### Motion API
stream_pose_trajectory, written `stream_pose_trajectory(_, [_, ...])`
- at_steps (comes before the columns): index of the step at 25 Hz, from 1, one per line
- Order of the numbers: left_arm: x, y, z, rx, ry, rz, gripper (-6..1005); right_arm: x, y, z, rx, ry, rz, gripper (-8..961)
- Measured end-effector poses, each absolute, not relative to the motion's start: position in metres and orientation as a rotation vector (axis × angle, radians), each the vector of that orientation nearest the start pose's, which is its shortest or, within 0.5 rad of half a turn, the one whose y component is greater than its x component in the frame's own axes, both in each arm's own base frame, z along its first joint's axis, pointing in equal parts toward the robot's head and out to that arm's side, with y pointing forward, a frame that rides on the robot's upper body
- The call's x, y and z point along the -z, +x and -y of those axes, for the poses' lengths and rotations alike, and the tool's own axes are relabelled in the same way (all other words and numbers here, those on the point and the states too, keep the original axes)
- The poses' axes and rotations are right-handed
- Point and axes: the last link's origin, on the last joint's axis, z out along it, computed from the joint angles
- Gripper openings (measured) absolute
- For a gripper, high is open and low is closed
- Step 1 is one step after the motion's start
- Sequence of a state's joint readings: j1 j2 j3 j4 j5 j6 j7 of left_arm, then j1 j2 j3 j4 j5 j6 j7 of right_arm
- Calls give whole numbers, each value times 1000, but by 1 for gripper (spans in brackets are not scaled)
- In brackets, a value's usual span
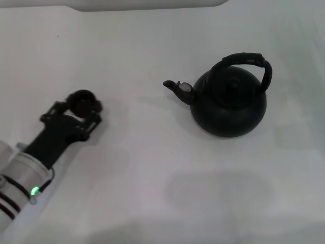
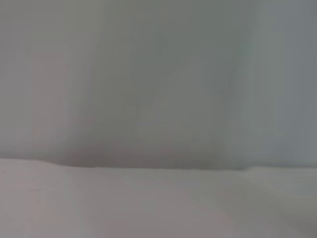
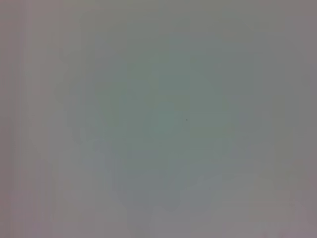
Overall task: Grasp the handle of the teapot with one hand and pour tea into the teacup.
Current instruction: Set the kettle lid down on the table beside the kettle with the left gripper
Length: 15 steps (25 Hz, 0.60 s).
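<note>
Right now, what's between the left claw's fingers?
The tiny round dark teacup sits at the tip of the left claw, its black fingers flanking it on the white table. Contact with the cup is unclear; its inside isn't visible.

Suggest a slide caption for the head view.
Left pincer around the teacup; teapot stands apart on white table.

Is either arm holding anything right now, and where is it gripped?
Cannot tell. The left gripper is at the teacup, but whether it grips it is unclear. The teapot stands alone, its handle untouched. The right arm is out of sight.
</note>
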<state>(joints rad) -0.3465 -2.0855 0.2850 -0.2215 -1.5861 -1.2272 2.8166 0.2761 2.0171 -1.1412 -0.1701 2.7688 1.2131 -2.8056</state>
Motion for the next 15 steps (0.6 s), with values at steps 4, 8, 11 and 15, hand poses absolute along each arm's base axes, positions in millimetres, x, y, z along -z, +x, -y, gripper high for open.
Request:
stream_pose_trajectory(4, [101, -322, -243, 735, -2087, 747, 704, -51, 390, -290, -613, -1537, -526, 794])
stream_pose_trajectory(8, [109, -316, -241, 722, -2171, 711, 703, -51, 390, -290, -613, -1537, -526, 795])
stream_pose_trajectory(11, [111, -318, -241, 699, -2186, 717, 703, -51, 390, -290, -613, -1537, -527, 795])
stream_pose_trajectory(15, [114, -321, -240, 668, -2194, 732, 703, -51, 390, -290, -612, -1537, -527, 795])
